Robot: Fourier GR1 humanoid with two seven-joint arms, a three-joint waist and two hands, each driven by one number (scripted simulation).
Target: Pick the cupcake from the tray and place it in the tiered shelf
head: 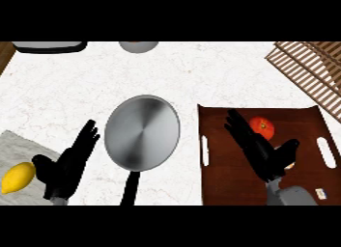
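Right hand (267, 153) hovers wide open over the dark brown tray (223, 173), hiding the cupcake; left hand (67, 161) rests open.

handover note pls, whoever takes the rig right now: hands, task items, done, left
Left hand: open, fingers up, resting by the lemon, left of the pan.
Right hand: open over the tray, holding nothing, beside the tomato.
Cupcake: largely hidden under the right hand; exact spot unclear.
Tiered shelf: far right.
Done: nothing picked.
Left: grasp cupcake, carry to shelf.
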